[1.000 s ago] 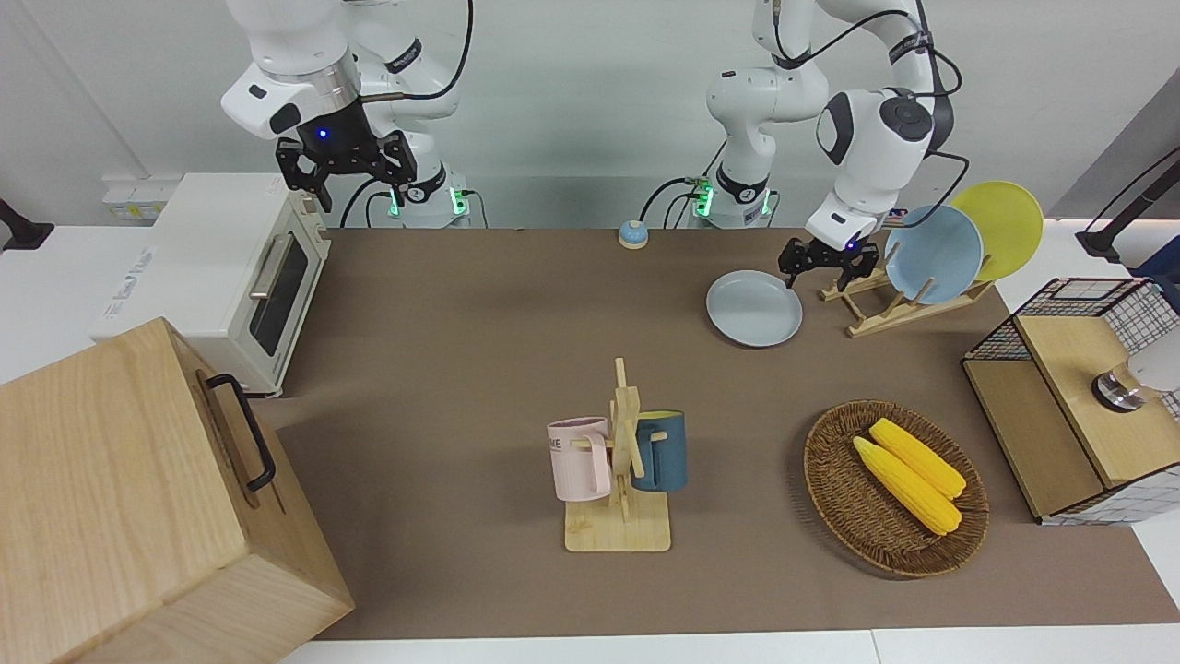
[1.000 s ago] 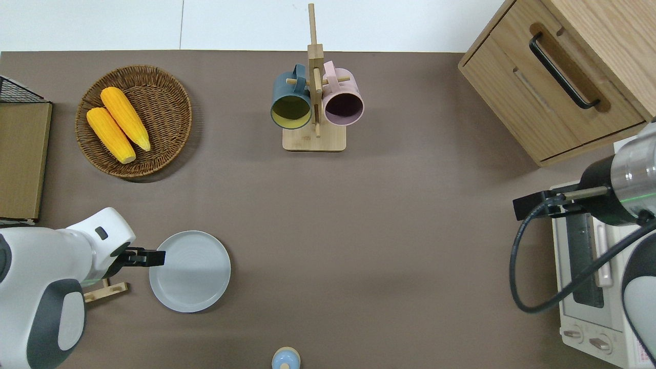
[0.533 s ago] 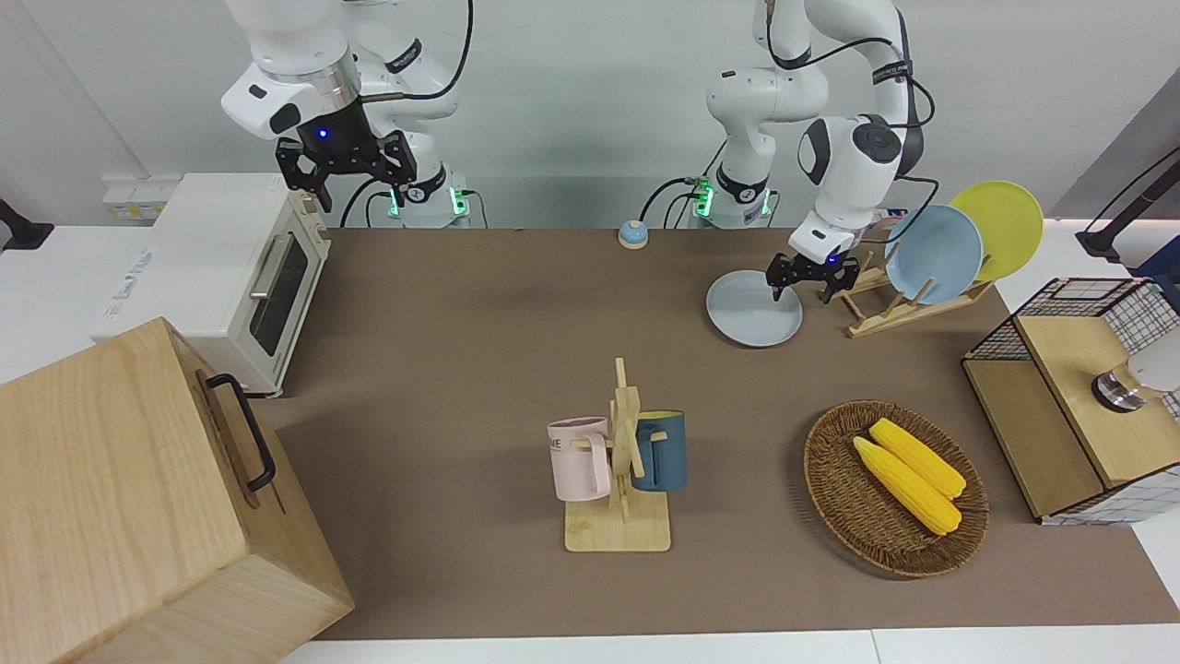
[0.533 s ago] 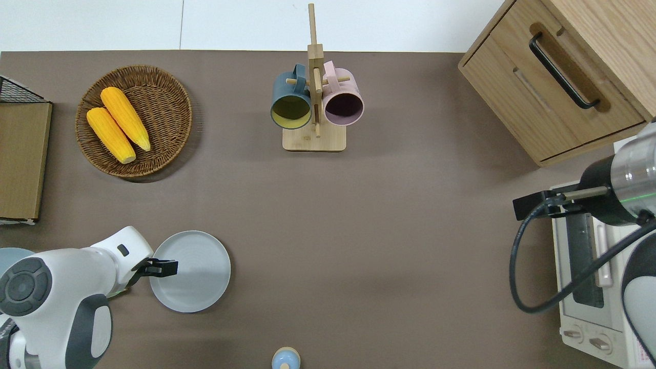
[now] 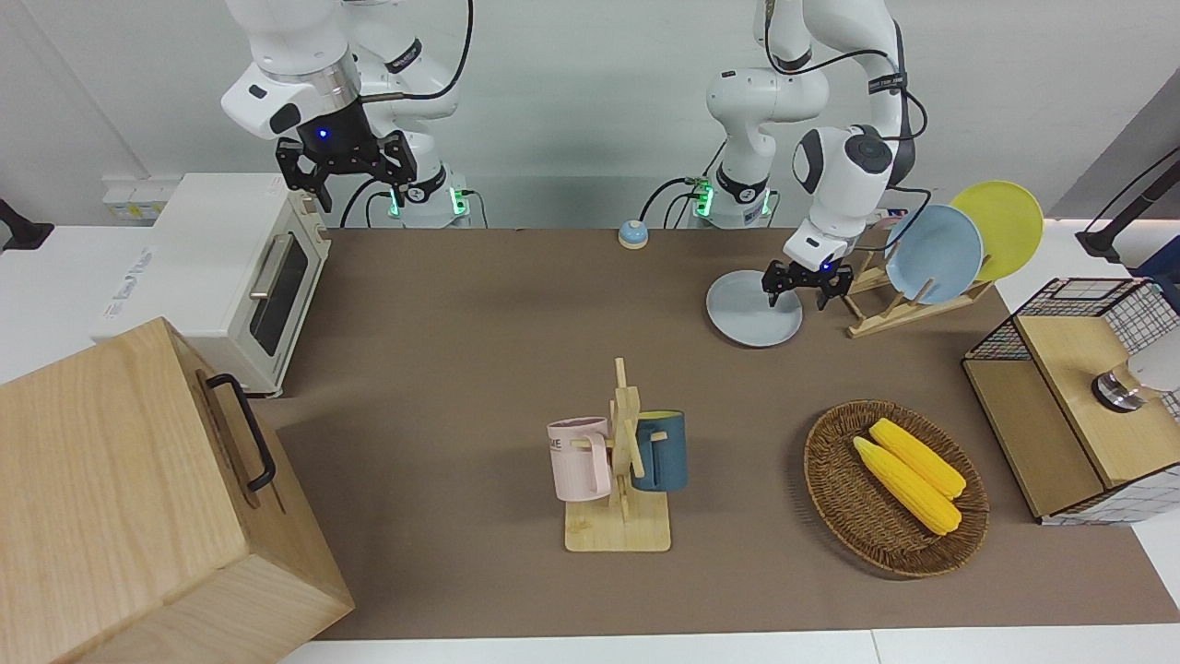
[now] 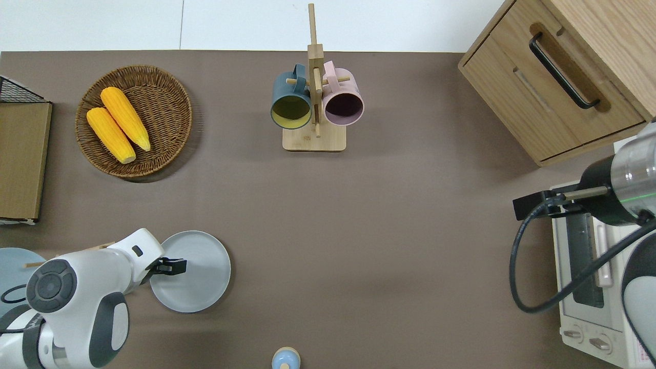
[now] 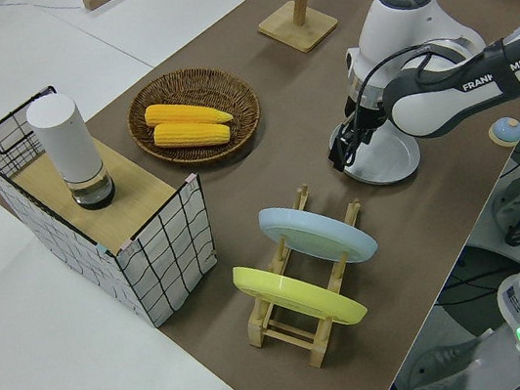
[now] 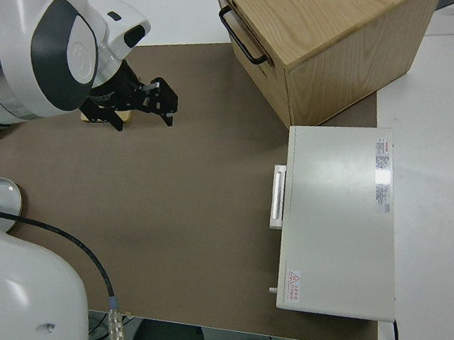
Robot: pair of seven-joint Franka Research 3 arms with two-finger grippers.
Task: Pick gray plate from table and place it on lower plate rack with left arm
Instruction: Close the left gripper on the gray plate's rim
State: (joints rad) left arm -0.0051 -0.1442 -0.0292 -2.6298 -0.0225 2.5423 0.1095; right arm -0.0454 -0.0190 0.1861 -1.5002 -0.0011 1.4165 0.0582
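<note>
**Left end effector at the edge of the gray plate**

The gray plate (image 6: 197, 271) lies flat on the brown surface (image 6: 359, 215), close to the robots and toward the left arm's end. In the overhead view it sits at about 7 o'clock from the middle of the surface.

The left end effector (image 6: 177, 266) is down low over the plate, at the plate's 9 o'clock edge in the overhead view. Its fingers (image 5: 772, 288) point down and stand apart, one on each side of the plate's rim. They look open. The plate is not lifted.

The lower plate rack (image 7: 305, 292) stands just beside the plate, toward the left arm's end of the surface. A sky-blue plate (image 7: 317, 232) and a yellow plate (image 7: 298, 295) lean in its slots. The slots nearest the gray plate hold nothing.

The brown basket (image 6: 134, 121) with two yellow corn cobs (image 6: 118, 124) is farther from the robots than the gray plate, at about 11 o'clock from it in the overhead view. The mug tree (image 6: 314, 102) holds a blue mug and a pink mug.

The right arm is parked, and its end effector (image 5: 343, 171) is open.
</note>
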